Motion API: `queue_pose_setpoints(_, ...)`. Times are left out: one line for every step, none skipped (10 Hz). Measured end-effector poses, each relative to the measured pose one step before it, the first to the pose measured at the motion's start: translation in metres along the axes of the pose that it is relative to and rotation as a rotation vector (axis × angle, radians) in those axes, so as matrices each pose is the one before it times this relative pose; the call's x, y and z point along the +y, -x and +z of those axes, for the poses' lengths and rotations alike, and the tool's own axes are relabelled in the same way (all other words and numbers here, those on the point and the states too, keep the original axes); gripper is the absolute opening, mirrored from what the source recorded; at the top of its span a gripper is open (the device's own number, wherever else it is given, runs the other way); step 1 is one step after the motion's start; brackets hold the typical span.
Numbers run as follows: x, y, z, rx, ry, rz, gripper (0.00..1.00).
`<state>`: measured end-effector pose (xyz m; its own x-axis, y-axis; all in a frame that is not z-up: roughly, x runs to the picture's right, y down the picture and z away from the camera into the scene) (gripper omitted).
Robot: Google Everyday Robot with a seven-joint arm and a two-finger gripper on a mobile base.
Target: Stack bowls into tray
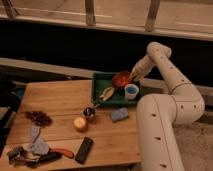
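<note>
The gripper (134, 75) is seen at the rim of the orange bowl (121, 79) inside the green tray (99, 81); whether it is clamped cannot be told; a blue cup (131, 91) is set just beside the bowl.

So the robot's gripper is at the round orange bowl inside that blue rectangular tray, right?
Not blue: the camera view shows a green rectangular tray. The gripper is indeed at the round orange bowl inside it.
</note>
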<state>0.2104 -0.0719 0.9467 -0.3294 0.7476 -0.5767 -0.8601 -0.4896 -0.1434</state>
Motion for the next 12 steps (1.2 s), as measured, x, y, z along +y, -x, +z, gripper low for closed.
queue_pose_setpoints(0.0017,0.00149,0.00206,0.00126,0.00607,-0.00308,0.33)
queue_pose_setpoints(0.00135,0.00107,0.00052,-0.00214,0.00228,-0.00211,0.33)
queue_pose_setpoints(0.00472,0.00232,-0.00256,-0.0098,0.00195,-0.01647,0.33)
queue_pose_setpoints(0.00775,0.00313,-0.00631,-0.02006,0.00158,-0.01391,0.33)
queue_pose_setpoints(0.00322,0.00148,-0.00484,-0.01555,0.00006,-0.00919,0.33)
queue_pose_setpoints(0.00204,0.001,-0.00494,-0.01116,-0.00056,-0.00541,0.33)
queue_pose_setpoints(-0.00096,0.00003,-0.00419,-0.01153,-0.00616,-0.00243,0.33)
queue_pose_setpoints(0.00092,0.00059,-0.00417,-0.00963,-0.00435,-0.00348,0.33)
queue_pose_setpoints(-0.0014,-0.00044,-0.00166,-0.00317,-0.00493,-0.00083,0.33)
queue_pose_setpoints(-0.00195,-0.00011,-0.0024,-0.00374,-0.00459,0.00097,0.33)
queue_pose_setpoints(-0.0031,-0.00069,-0.0007,-0.00267,-0.0035,0.00613,0.33)
queue_pose_setpoints(-0.00065,0.00055,-0.00299,-0.00705,0.00233,0.00549,0.33)
